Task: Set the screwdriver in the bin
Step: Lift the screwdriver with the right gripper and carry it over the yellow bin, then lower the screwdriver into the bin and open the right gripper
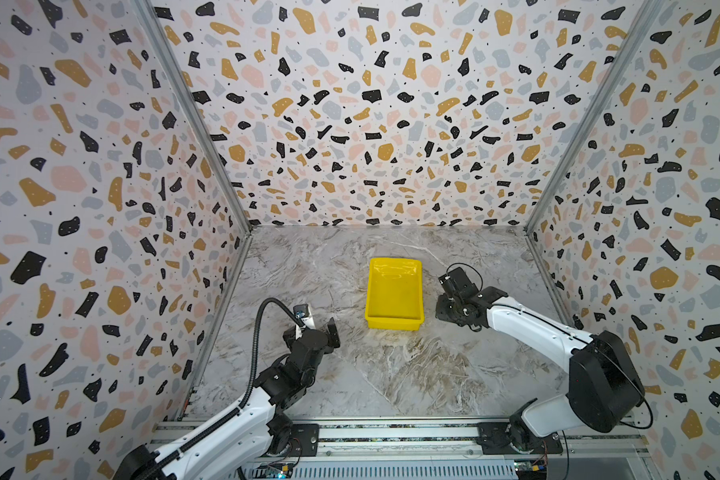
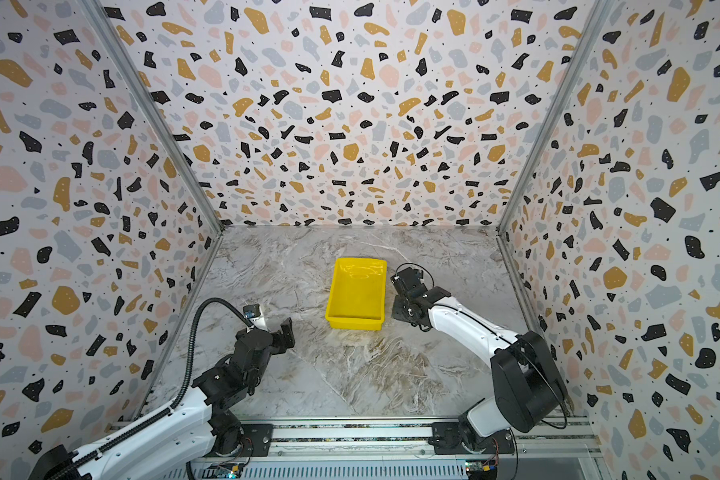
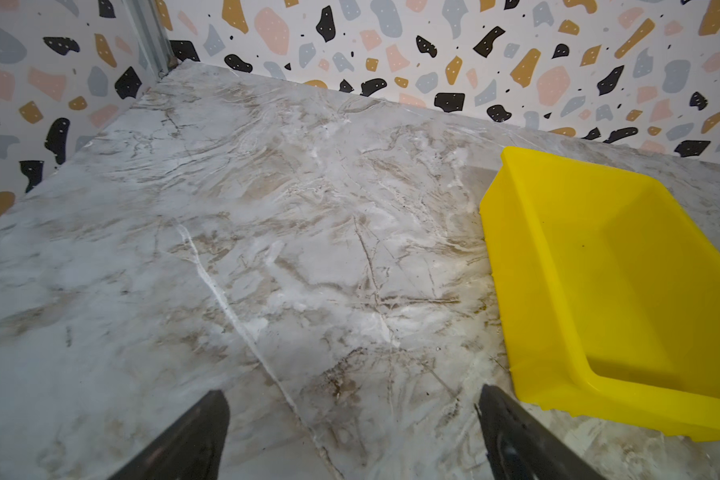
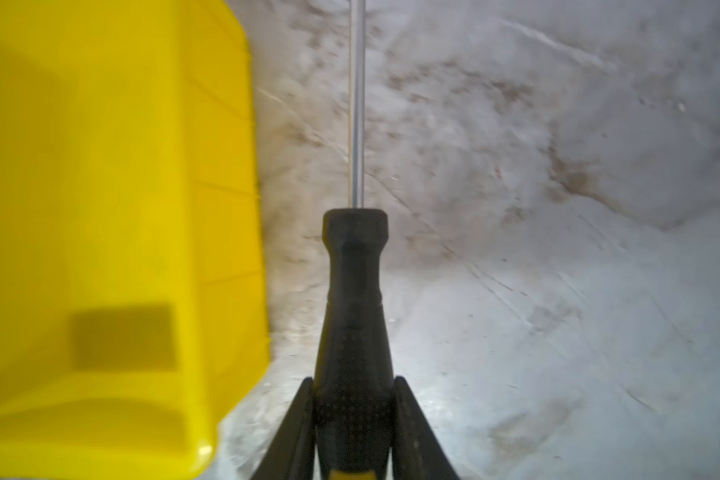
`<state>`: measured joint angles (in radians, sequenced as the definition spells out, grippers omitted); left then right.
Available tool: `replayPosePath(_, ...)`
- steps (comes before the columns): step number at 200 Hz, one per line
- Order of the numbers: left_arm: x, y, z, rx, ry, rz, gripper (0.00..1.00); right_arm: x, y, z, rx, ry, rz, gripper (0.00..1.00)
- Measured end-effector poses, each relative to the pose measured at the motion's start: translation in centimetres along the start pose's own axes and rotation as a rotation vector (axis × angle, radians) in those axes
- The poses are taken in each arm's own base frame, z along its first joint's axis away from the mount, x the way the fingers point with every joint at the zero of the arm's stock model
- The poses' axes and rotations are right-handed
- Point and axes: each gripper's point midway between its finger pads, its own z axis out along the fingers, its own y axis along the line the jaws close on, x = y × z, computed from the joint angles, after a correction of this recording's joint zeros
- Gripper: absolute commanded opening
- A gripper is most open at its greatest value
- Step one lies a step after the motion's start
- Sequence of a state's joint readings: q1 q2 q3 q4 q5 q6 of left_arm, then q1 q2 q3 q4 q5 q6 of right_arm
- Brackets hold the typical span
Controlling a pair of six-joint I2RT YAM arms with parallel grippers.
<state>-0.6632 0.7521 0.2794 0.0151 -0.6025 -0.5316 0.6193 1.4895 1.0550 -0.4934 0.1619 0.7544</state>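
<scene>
The right gripper (image 4: 352,386) is found closed on the screwdriver (image 4: 354,291), with one jaw on each side of the dotted, textured part of the black handle, close to the yellow butt cap (image 4: 352,478). The thin grey shaft (image 4: 357,104) is seen projecting straight ahead, away from the wrist. Whether the tool is clear of the marbled tabletop (image 1: 350,374) or resting on it cannot be established.

The screwdriver is located outside the bin (image 1: 393,291), just beside one long outer wall. In both top views the right gripper is placed immediately right of the bin, in the lower centre of the frame, and the screwdriver itself cannot be made out beneath it. The bin interior is observed to be bare.

The left gripper (image 3: 352,397) is recorded with its jaws spread and nothing between them. In both top views it is placed lower left of the bin and well apart from it.

Handling assessment: the screwdriver is judged light and rigid. The textured handle is considered the proper place to grip, since the smooth, narrow shaft would probably slip. With the hold so near the butt, some pivoting of the long front end is considered possible. The glossy bin is judged light and liable to slide if its wall is struck.
</scene>
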Motion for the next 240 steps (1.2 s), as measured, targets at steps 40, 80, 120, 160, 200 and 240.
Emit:
replayPosePath(40, -0.6, 0.8, -0.4, -0.035, -0.027, -0.024, 0.95, -1.6, 8.7, 0.2, -0.108, -0.03, -0.043, 0.07)
replayPosePath(80, -1.3, 1.2, -0.7, -0.048, -0.057, -0.051, 0.95, 0.5, 13.5, 4.6, -0.123, 0.052, -0.076, 0.07)
replayPosePath(120, -1.2, 1.3, -0.7, -0.054, -0.057, -0.051, 0.95, 2.1, 14.4, 7.2, -0.112, 0.112, -0.065, 0.07)
replayPosePath(160, -1.1, 1.4, -0.6, -0.063, -0.052, -0.044, 0.95, 2.4, 14.7, 7.5, -0.123, 0.128, -0.047, 0.07)
replayPosePath(200, -1.2, 1.4, -0.6, -0.063, -0.056, -0.046, 0.95, 2.3, 15.3, 8.2, -0.129, 0.133, -0.043, 0.08)
replayPosePath(240, -1.2, 1.5, -0.6, -0.068, -0.059, -0.046, 0.95, 2.4, 15.6, 8.7, -0.131, 0.139, -0.042, 0.11)
